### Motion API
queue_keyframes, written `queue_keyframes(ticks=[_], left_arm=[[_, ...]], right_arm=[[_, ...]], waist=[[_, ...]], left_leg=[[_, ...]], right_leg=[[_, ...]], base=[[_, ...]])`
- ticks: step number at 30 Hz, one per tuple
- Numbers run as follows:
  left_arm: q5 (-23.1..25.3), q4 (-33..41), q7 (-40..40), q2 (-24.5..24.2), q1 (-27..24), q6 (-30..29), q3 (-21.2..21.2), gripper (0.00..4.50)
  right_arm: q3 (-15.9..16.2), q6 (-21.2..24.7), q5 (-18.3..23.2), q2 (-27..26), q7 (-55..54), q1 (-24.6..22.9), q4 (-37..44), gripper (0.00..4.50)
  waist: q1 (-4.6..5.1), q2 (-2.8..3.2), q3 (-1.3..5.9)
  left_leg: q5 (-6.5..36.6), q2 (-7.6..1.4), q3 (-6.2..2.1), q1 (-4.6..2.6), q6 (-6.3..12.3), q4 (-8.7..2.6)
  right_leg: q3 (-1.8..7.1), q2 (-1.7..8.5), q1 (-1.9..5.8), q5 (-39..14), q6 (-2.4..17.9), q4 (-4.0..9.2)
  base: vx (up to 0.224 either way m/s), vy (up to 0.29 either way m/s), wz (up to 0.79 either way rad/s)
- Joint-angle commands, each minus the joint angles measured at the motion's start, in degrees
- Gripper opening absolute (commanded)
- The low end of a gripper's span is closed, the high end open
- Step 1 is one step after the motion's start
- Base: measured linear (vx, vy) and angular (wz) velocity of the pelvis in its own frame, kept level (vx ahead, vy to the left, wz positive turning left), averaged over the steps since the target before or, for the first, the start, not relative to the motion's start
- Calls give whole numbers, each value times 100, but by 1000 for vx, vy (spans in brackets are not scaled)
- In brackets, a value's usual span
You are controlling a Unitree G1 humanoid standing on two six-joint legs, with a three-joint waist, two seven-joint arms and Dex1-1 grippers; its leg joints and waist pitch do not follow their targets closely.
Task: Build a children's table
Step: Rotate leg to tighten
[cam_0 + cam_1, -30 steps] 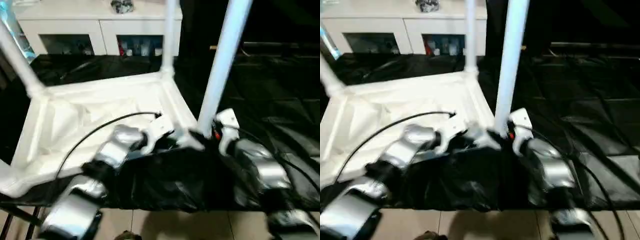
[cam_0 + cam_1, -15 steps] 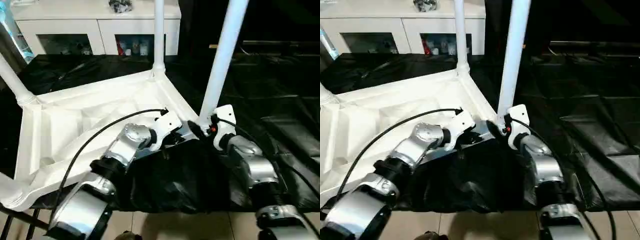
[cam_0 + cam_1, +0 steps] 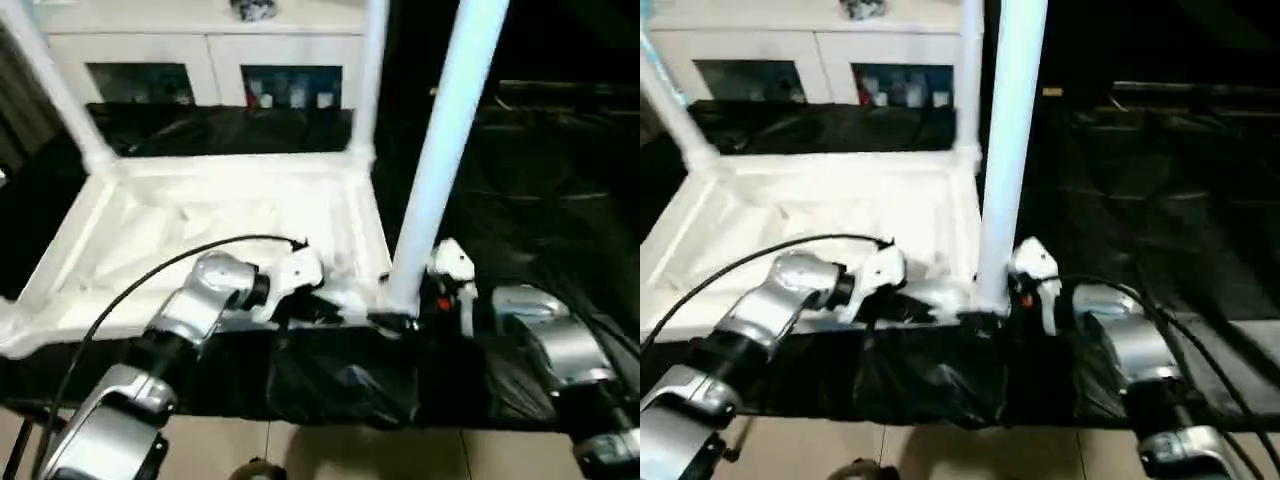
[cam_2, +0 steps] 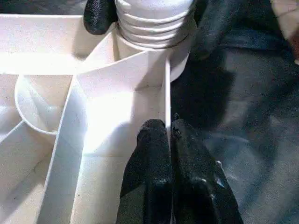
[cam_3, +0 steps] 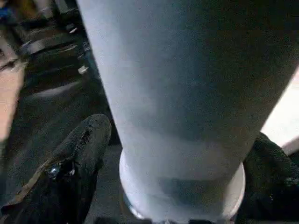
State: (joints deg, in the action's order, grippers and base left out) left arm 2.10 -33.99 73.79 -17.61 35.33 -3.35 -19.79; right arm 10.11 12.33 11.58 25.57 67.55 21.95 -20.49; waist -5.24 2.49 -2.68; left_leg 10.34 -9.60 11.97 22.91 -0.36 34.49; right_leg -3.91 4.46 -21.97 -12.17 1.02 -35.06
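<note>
The tabletop lies upside down on the black-covered desk, ribbed side up, with legs standing in its corner sockets: one at the far left, one at the far right corner, and the near leg rising from the near right corner.

Going left to right, the left hand is pinched shut on the thin wall of the tabletop just beside that near socket, holding the top steady. It seems best to keep this pinch firm and low so the top cannot turn or slide on the slippery black cover.

Next comes the near leg, whose ringed foot sits in the socket. The right hand sits around the leg's base, its two fingers standing wide on either side; I cannot tell whether they press on the tube.

The step looks like seating this leg. To do it well, I would keep the leg upright and close squarely around it before twisting or pushing down, since a tilted tube could jam or lever the corner up.
</note>
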Motion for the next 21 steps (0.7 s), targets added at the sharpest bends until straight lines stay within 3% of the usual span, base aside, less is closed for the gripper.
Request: queue_keyframes(ticks=[1,9,15,18,19,20,21], left_arm=[[-96,233,215,-10,5,141,-123,0],[-76,325,459,-157,-88,202,-193,0],[-20,211,111,-32,-28,165,-115,0],[239,-245,-886,333,265,4,29,0],[243,-252,-901,339,269,2,31,0],[307,-477,-1503,645,459,-140,121,0],[318,-507,-1595,695,487,-163,130,0]], right_arm=[[236,67,32,63,382,-100,217,365],[404,241,86,161,572,-241,506,304],[240,317,89,-60,138,-298,459,274],[14,151,-331,-521,-1156,-119,-57,273],[10,150,-335,-529,-1176,-115,-65,273],[-168,169,-508,-902,-2112,32,-392,272],[-199,176,-528,-968,-2261,56,-444,272]], waist=[[4,-79,360],[-22,-80,359],[-17,-87,363],[35,-92,330],[68,-104,313],[84,-132,306],[94,-129,301]], left_leg=[[963,-474,-215,-192,415,-408],[962,-484,-226,-198,375,-422],[935,-473,-226,-191,363,-414],[1168,-452,-221,-216,188,-434],[1370,-435,-243,-223,56,-452],[1454,-436,-254,-228,-20,-460],[1475,-433,-261,-232,-64,-461]], right_leg=[[296,524,189,-519,1403,377],[298,523,181,-606,1345,379],[292,526,183,-590,1356,375],[306,526,134,-985,1323,434],[305,542,146,-1392,1249,477],[309,563,154,-1692,1156,509],[309,562,145,-1797,1121,516]], base=[[0,0,0],[0,0,0],[0,0,0],[0,0,0],[0,0,0],[0,0,0],[0,0,0]])
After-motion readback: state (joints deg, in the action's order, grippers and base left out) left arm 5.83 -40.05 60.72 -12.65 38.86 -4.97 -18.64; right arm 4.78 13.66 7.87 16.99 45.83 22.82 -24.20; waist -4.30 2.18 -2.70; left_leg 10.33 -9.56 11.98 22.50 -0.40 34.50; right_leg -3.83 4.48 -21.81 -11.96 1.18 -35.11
